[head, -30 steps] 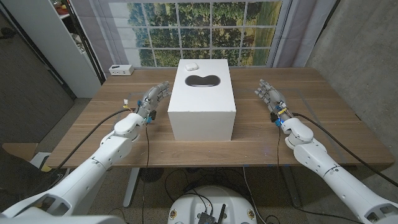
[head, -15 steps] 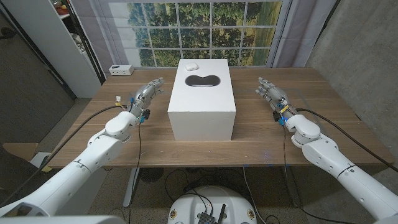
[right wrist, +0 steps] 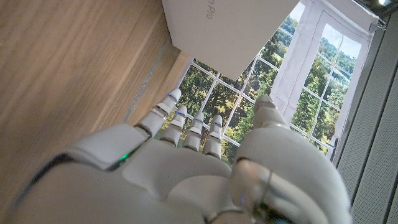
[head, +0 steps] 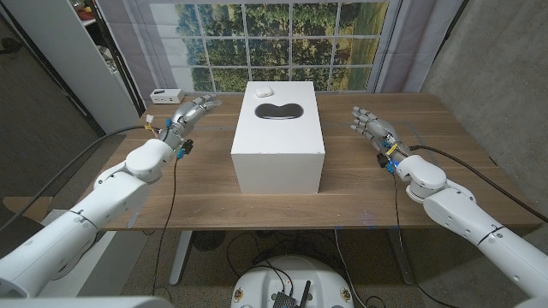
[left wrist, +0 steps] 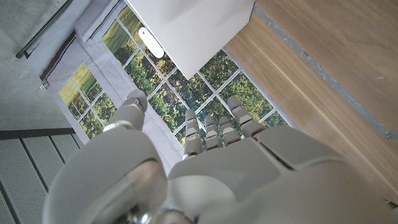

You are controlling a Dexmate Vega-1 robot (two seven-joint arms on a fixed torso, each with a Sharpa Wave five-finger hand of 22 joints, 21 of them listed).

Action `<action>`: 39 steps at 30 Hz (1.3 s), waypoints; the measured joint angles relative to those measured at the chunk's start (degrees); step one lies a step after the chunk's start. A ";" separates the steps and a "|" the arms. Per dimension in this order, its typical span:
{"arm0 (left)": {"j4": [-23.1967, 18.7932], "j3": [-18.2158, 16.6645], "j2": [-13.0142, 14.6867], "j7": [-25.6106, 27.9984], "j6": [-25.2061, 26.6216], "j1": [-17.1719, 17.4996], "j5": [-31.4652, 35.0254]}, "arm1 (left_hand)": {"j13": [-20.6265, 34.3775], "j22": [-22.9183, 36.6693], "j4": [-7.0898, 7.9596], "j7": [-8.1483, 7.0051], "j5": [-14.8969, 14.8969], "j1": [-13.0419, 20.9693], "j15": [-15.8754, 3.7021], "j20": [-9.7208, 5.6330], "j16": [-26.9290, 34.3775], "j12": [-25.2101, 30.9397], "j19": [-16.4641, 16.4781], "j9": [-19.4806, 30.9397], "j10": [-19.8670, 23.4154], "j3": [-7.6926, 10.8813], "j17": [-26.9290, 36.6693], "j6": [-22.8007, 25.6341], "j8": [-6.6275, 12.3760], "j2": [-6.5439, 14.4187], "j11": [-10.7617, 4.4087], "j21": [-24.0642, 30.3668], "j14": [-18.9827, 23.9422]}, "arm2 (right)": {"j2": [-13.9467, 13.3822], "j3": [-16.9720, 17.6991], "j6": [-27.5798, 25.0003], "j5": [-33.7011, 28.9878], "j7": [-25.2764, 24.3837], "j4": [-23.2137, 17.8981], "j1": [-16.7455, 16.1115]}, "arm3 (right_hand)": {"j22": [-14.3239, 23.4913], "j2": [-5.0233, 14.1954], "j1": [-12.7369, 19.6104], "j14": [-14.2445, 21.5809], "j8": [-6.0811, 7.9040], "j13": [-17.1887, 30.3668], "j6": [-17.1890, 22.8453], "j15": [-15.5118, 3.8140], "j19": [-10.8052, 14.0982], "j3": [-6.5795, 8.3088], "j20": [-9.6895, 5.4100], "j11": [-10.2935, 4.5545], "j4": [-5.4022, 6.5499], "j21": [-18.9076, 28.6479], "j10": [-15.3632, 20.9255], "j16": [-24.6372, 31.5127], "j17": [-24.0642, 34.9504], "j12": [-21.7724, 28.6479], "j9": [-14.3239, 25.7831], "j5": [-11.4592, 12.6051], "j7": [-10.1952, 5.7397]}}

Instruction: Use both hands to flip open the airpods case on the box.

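Both arms swung outward; each robot hand, left [head: 187, 114] and right [head: 372, 128], empty with fingers apart, one airpods case [head: 263, 88] atop one box [head: 278, 137].

Case [head: 263, 87] on box [head: 277, 137]: too small in head view to tell lid state. Left wrist view: box cut off by frame edge; case [left wrist: 151, 43] small, no lid seam visible. Right wrist view: box [right wrist: 230, 31] cut off, printed text partly cropped, unreadable.
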 measured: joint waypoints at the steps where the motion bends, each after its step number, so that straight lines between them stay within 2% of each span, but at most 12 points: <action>1: -0.58 -0.19 0.62 -0.06 0.95 -0.37 0.42 | 0.00 0.00 0.01 0.00 0.00 0.01 -0.14 0.06 0.00 0.00 -0.34 0.11 -0.34 -0.01 0.00 0.00 0.01 0.01 -0.09 -0.20 -0.49 | -0.66 0.16 -0.75 -0.23 -0.14 -0.90 -0.14 | 0.00 -0.29 0.29 -0.05 0.00 0.16 -0.17 -0.05 -0.20 0.03 0.20 0.00 -0.22 0.00 0.00 0.00 -0.01 0.00 0.00 0.00 0.16; 3: -1.38 -0.34 1.54 -0.21 2.06 -1.13 0.84 | 0.00 0.00 0.16 -0.01 0.00 0.46 -0.01 0.09 0.00 -0.34 -0.94 0.26 -0.98 -0.15 0.00 -0.01 0.01 0.46 0.00 -0.76 -1.24 | -1.33 0.29 -1.74 -0.59 -0.33 -1.75 -0.25 | 0.00 -0.45 0.91 -0.52 0.00 0.21 -0.35 -0.08 -0.29 0.03 0.29 0.15 -0.39 0.00 -0.41 0.00 -0.01 0.00 0.00 0.00 -0.09; 5: -1.85 -0.35 2.05 -0.37 3.03 -1.79 1.22 | 0.13 0.00 0.24 -0.22 0.00 0.76 -0.07 0.01 0.00 -0.45 -1.46 0.26 -1.31 -0.24 0.00 -0.22 0.01 0.15 -0.29 -1.10 -1.93 | -1.93 0.35 -2.79 -1.01 -0.52 -2.47 -0.30 | 0.00 -1.10 2.46 -1.06 0.00 0.58 -0.33 -0.17 -0.77 0.19 0.77 -0.05 -0.54 0.00 -0.85 0.00 0.09 0.00 0.24 0.01 -1.97; 7: -2.49 -0.31 2.71 -0.69 5.02 -2.94 2.09 | 0.26 0.00 0.39 -0.69 0.00 0.76 0.01 -0.07 0.00 -0.45 -1.66 0.30 -1.60 -0.39 0.00 0.26 0.01 0.15 -0.32 -1.42 -2.01 | -3.22 0.40 -4.30 -1.55 -0.60 -3.91 -0.22 | 0.00 -1.53 4.00 -2.50 0.00 0.92 -0.44 -0.09 -1.76 0.19 1.51 -0.22 -0.54 0.00 -2.35 0.00 0.16 0.00 0.28 0.01 -3.03; 12: -3.39 0.98 3.56 -1.13 8.15 -5.92 4.15 | 0.26 0.00 0.21 -1.35 0.00 1.06 -0.21 -0.08 0.00 -0.45 -2.53 0.54 -2.03 -0.69 -0.01 1.35 0.32 -0.15 -0.40 -2.05 -2.70 | -5.62 0.22 -8.57 -2.98 -0.67 -6.63 0.85 | 0.00 -2.49 5.87 -4.92 0.16 1.42 -1.23 0.00 -3.68 0.20 2.83 -0.42 -0.53 0.00 -5.11 0.00 0.16 0.00 0.54 0.01 -2.47; 15: -3.54 2.27 3.74 -1.51 9.70 -8.19 5.87 | 0.26 0.00 0.38 -1.88 0.00 1.58 -0.30 -0.03 0.00 -0.45 -2.66 0.54 -2.03 -0.89 -0.01 1.86 0.32 -0.16 -0.40 -2.46 -2.94 | -6.74 -0.14 -10.73 -3.88 -0.69 -8.00 1.59 | 0.00 -2.82 6.29 -5.53 0.32 1.54 -1.26 0.00 -4.21 0.20 2.77 -0.37 -0.53 0.00 -5.74 0.00 0.16 0.00 0.54 0.01 -2.44; 17: -3.53 3.04 3.74 -1.83 10.38 -9.36 6.74 | 0.25 0.00 0.16 -3.32 0.00 2.23 -0.19 0.13 0.00 -0.45 -2.82 0.54 -2.33 -1.11 -0.01 2.32 0.56 -0.37 -0.70 -2.75 -3.44 | -7.79 -0.54 -12.66 -4.84 -0.72 -9.36 2.39 | 0.00 -2.59 6.51 -5.66 0.62 1.54 -0.79 -0.12 -4.29 0.20 2.84 -0.30 -0.53 0.00 -5.82 0.00 0.16 0.00 0.54 0.01 -2.86; 20: -3.00 4.85 3.50 -2.64 11.56 -12.21 8.95 | 0.25 0.00 -0.08 -6.64 0.17 3.45 -0.40 0.28 0.25 -0.17 -2.96 0.38 -2.78 -1.34 -0.01 3.64 0.93 -0.81 -1.15 -3.35 -3.65 | -8.51 -0.85 -14.17 -5.87 -0.78 -10.48 3.07 | 0.00 -2.90 6.82 -6.14 0.78 1.80 -0.04 0.01 -4.33 0.20 2.88 -0.30 -0.53 0.00 -5.82 0.00 0.15 0.00 0.54 0.01 -2.14; 22: -2.31 6.32 3.10 -3.40 12.17 -14.24 10.70 | 0.25 0.00 -0.08 -7.77 0.23 3.79 -0.45 0.06 0.30 -0.07 -3.18 0.36 -2.79 -1.34 -0.09 3.88 0.93 -1.05 -1.16 -3.77 -3.70 | -9.13 -1.17 -15.43 -6.86 -0.84 -11.57 3.71 | 0.00 -2.90 6.82 -6.14 0.87 1.80 0.02 0.00 -4.59 0.20 3.14 -0.30 -0.53 0.00 -5.82 0.00 0.15 0.00 0.54 0.01 -2.23; 26: -0.76 8.56 2.18 -4.47 12.68 -17.14 12.29 | 0.25 -0.01 -0.31 -8.13 0.23 4.51 -0.94 0.19 0.30 -0.07 -3.48 0.26 -3.14 -1.58 -0.17 3.60 0.93 -1.18 -1.35 -4.16 -4.19 | -9.76 -1.52 -16.98 -8.28 -1.04 -12.79 4.36 | -0.01 -2.90 6.82 -6.14 1.22 1.80 0.61 0.00 -4.60 0.20 3.15 -0.01 -0.52 0.00 -6.10 0.00 0.15 0.00 0.54 0.01 -2.22; 33: 3.48 12.51 -0.24 -8.11 12.81 -22.13 15.28 | 0.25 -0.01 -0.44 -8.69 0.22 5.74 -0.61 -0.02 0.29 -0.07 -3.87 0.10 -3.76 -1.78 -0.17 3.34 0.69 -1.96 -1.31 -4.66 -5.28 | -10.34 -2.18 -18.56 -10.37 -1.53 -15.17 5.24 | -0.01 -2.90 6.82 -6.75 1.22 1.80 0.69 0.01 -5.12 0.20 3.23 -0.32 -0.52 0.00 -6.45 0.00 0.15 0.00 0.54 0.01 -2.31; 39: 6.30 15.27 -1.87 -10.69 11.99 -25.26 17.59 | 0.25 -0.01 -0.22 -9.08 0.64 6.66 -0.73 0.08 0.29 -0.07 -3.96 -0.17 -4.07 -2.47 -0.17 3.82 0.69 -2.90 -1.00 -5.16 -5.40 | -10.46 -3.01 -20.08 -12.51 -1.90 -16.85 5.87 | -0.01 -3.20 7.12 -6.96 1.22 1.80 0.69 0.22 -5.43 0.20 3.36 -0.32 -0.52 0.00 -6.45 0.00 0.15 0.00 0.53 0.02 -2.30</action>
